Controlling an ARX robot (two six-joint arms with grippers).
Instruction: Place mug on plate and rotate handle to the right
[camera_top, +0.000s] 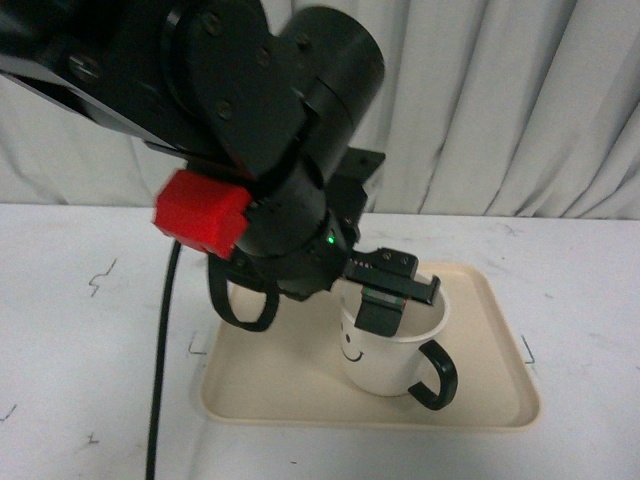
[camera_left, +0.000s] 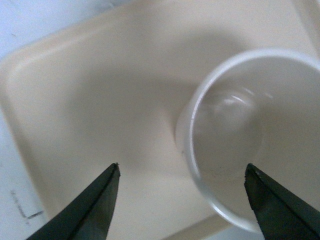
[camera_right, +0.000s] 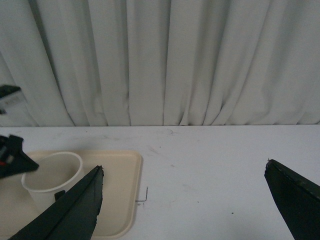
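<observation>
Pale pleated curtains (camera_top: 520, 100) hang behind a white counter (camera_top: 80, 330) that carries the plate (camera_top: 260, 380). The mug (camera_top: 385, 360) stands upright on the plate, right of its middle, with the handle (camera_top: 440, 375) turned toward the plate's front right corner. The left tool (camera_left: 181, 169) hovers at the mug's rim. Its jaws are spread wide, one outside the wall and one over the hollow, and they clamp nothing. The right tool (camera_right: 183, 165) is wide open too, empty and well off the plate's right side.

The mug looks like glazed ceramic: stiff, fairly heavy, slick and easily chipped. The rim wall or the thick loop handle looks like the safest hold. No brand or writing can be read, only the printed smiley (camera_top: 350, 348).
</observation>
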